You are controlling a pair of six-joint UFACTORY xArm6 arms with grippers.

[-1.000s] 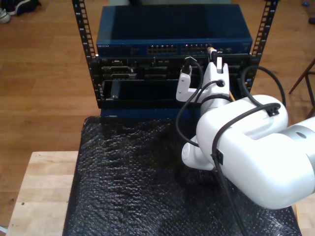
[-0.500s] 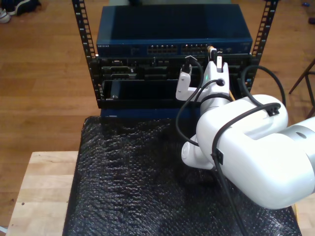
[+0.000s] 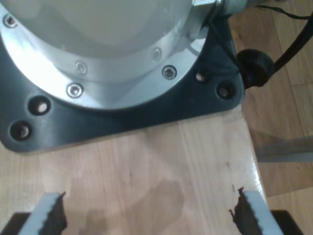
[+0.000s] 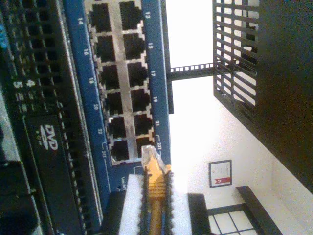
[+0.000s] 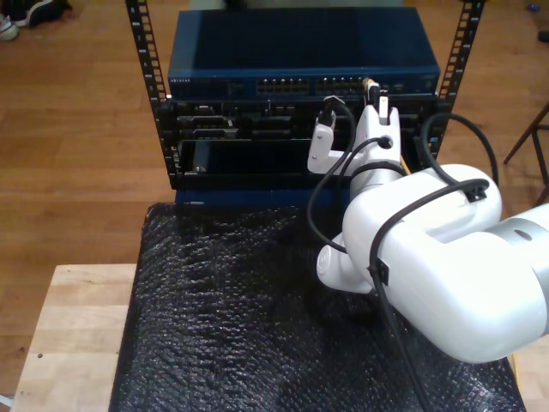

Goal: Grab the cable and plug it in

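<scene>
Both jaws of my second gripper (image 4: 155,196) clenched on the cable (image 4: 155,188), plug (image 4: 149,155) just beside the switch (image 4: 83,73).

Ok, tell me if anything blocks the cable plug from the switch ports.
Nothing visible does. My second claw holds the cable with its clear plug just short of the switch's ports, and the sockets nearest the plug look empty.

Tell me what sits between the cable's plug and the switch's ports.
Nothing: in the second wrist view the clear plug of the cable, clamped in my second gripper, sits just short of the blue switch's ports, with only open gap between.
</scene>
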